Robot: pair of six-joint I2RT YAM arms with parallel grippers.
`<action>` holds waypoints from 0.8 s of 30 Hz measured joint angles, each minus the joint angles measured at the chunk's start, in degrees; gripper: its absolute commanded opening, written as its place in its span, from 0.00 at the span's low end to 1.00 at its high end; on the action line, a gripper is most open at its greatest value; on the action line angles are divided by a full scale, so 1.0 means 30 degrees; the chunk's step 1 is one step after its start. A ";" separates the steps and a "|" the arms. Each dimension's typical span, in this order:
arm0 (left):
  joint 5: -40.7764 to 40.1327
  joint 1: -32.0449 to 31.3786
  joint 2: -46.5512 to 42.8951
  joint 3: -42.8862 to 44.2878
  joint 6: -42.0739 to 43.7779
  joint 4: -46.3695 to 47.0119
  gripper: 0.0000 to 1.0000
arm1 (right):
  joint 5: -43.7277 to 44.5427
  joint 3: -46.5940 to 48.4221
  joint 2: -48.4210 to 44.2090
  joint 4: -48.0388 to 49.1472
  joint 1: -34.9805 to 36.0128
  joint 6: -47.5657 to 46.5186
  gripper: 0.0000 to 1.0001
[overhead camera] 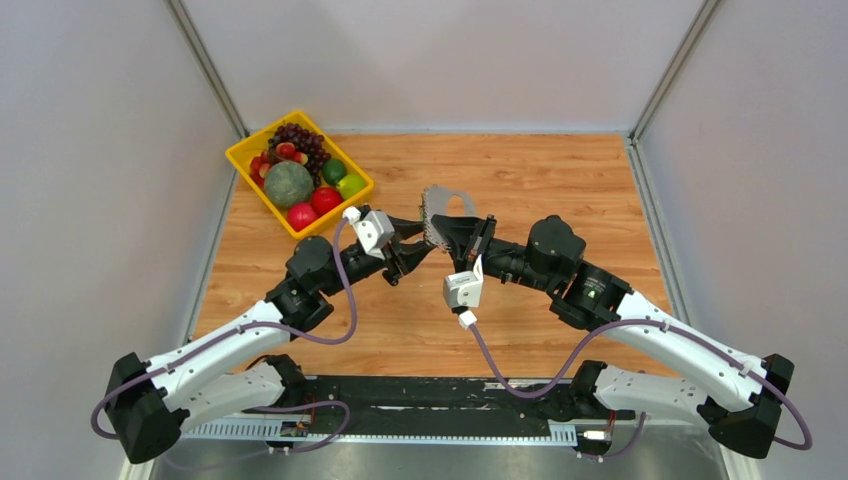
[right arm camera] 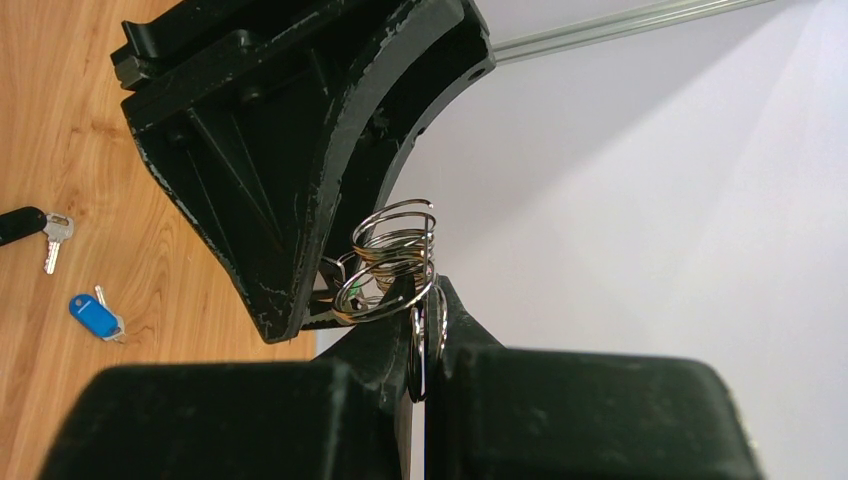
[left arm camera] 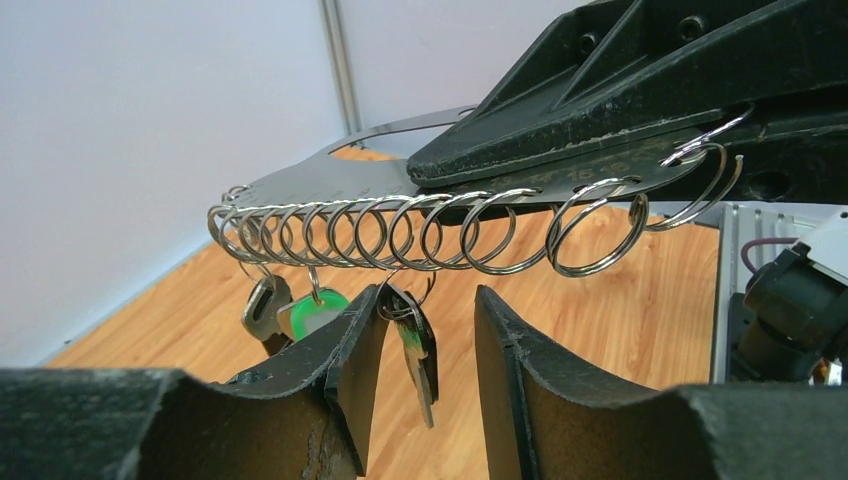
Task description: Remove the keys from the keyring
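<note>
A flat silvery metal keyring (left arm camera: 330,177), edged with a row of split wire rings, is held above the middle of the wooden table (overhead camera: 560,170). Its far end is hidden behind the right gripper (right arm camera: 422,320), whose jaws are pressed tight on the plate (seen edge-on from that wrist). Small silver keys (left arm camera: 315,312) with green heads hang near the 10 o'clock end. One is partly covered by the left gripper (left arm camera: 430,320), whose jaws are parted about halfway around it; contact cannot be made out. A black-headed key (right arm camera: 30,225) and a blue-tagged key (right arm camera: 93,314) lie on the boards. A yellow plastic fruit basket (overhead camera: 245,170) sits at 10 o'clock, well apart; open board is left toward 2 o'clock.
</note>
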 measured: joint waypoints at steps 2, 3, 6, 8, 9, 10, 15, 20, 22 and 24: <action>-0.0095 0.0000 -0.0204 0.0000 0.0029 -0.0095 0.46 | 0.0007 0.0000 0.0000 0.0000 0.0000 0.0000 0.00; -0.0146 0.0000 -0.0262 0.0000 0.0044 -0.0109 0.45 | 0.0007 0.0000 0.0000 0.0000 0.0000 0.0000 0.00; -0.0306 0.0000 -0.0372 -0.0007 0.0073 -0.0335 0.44 | 0.0022 0.0000 0.0000 0.0000 0.0000 0.0007 0.00; -0.0401 0.0000 -0.0379 -0.0015 0.0080 -0.0583 0.44 | 0.0080 0.0000 0.0000 0.0000 0.0000 0.0007 0.00; -0.0437 -0.0007 -0.0379 -0.0029 0.0087 -0.0692 0.43 | 0.0095 0.0000 0.0000 0.0000 0.0000 0.0007 0.00; -0.0444 0.0000 -0.0379 -0.0051 0.0087 -0.0816 0.42 | 0.0117 0.0000 0.0000 0.0000 0.0000 0.0000 0.00; -0.0481 -0.0007 -0.0379 -0.0146 0.0182 -0.1253 0.21 | 0.0138 0.0000 0.0000 0.0000 0.0000 0.0007 0.00; -0.0860 -0.0007 -0.0539 -0.0175 0.0481 -0.1698 0.00 | 0.0153 0.0000 -0.0087 -0.0007 0.0000 0.0015 0.00; -0.1078 -0.0007 -0.0845 -0.0175 0.0663 -0.2047 0.00 | 0.0160 -0.0007 -0.0160 -0.0029 0.0000 0.0022 0.00; -0.1268 -0.0007 -0.1239 -0.0138 0.0903 -0.2514 0.00 | 0.0168 -0.0029 -0.0299 -0.0080 0.0000 0.0087 0.00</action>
